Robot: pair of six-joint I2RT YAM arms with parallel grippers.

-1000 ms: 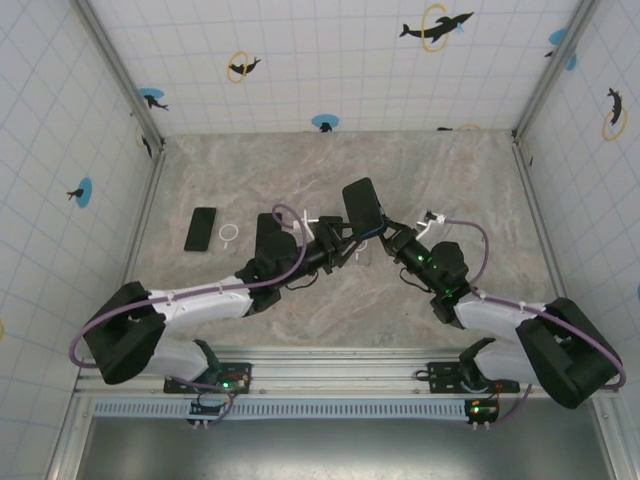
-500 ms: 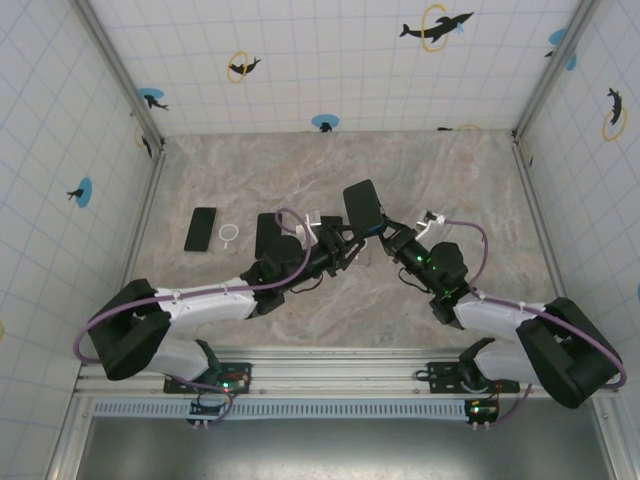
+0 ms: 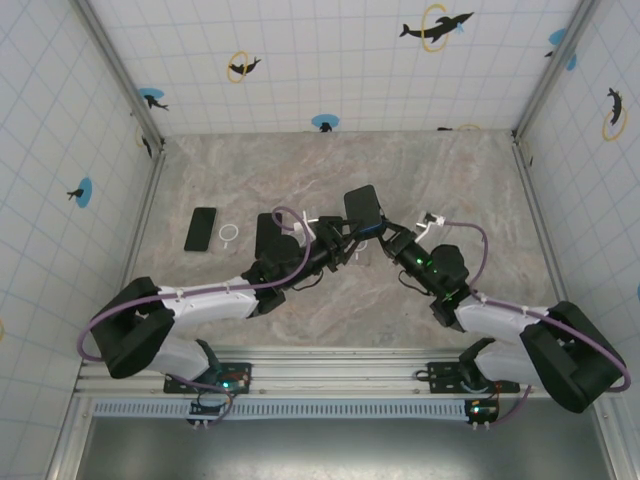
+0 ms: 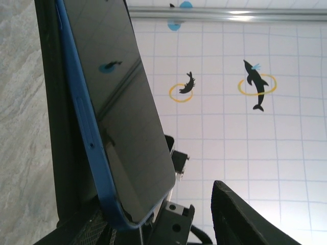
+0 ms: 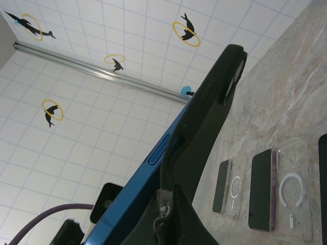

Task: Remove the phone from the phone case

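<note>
Above marbled table (image 3: 450, 180) tilts glossy phone (image 4: 122, 102) (black case (image 5: 204, 127)).

The light is bright and even and appears to come from overhead, leaving only soft, faint shadows on the marbled surface (image 3: 420, 170). The top view bows the straight wall frames outward toward its edges. In my left wrist view the phone (image 4: 122, 102) glass is a dark mirror that reflects the tiled wall, and white glare streaks the metal rail (image 4: 230, 14). In my right wrist view the black case (image 5: 204, 127) holds little detail, and its nearest part is blurred.
</note>
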